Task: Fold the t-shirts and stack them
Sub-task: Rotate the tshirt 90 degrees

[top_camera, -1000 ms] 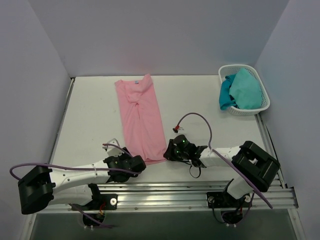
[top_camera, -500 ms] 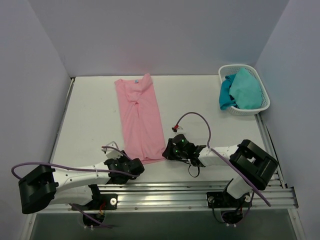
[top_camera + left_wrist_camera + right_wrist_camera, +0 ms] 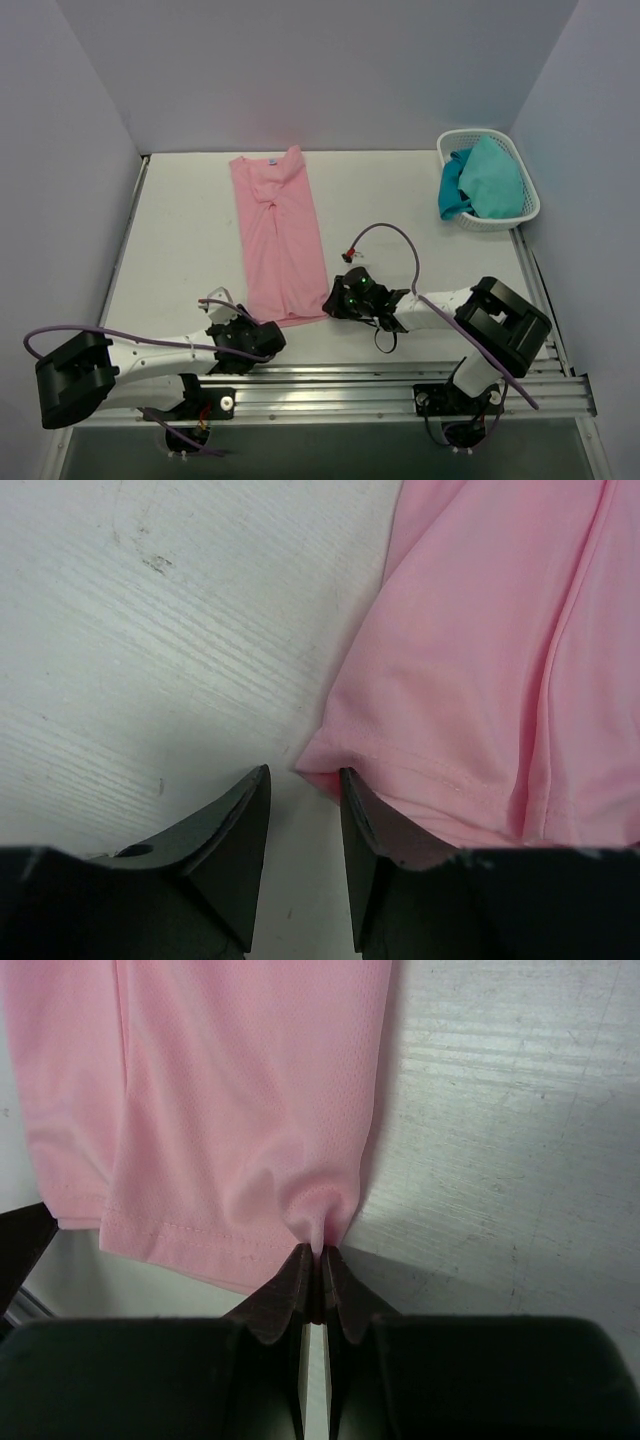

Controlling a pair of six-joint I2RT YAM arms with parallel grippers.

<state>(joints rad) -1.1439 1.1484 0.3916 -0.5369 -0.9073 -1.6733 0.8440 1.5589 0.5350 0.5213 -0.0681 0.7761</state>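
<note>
At t-shirt (image 3: 230,1080) hem, right pincer (image 3: 318,1250) pinching, left pincer (image 3: 305,772) straddling corner

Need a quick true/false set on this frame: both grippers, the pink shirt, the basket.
1. The right gripper is pinched shut on the near hem of the pink t-shirt. True.
2. The left gripper is clamped tight on the shirt. False: its jaws stand apart, with the hem's corner at the gap and not yet pinched.
3. The white basket sits at the far right of the table and holds teal cloth. True.
4. The pink t-shirt lies inside the basket. False: it lies on the table as a long narrow strip, well apart from the basket.
</note>
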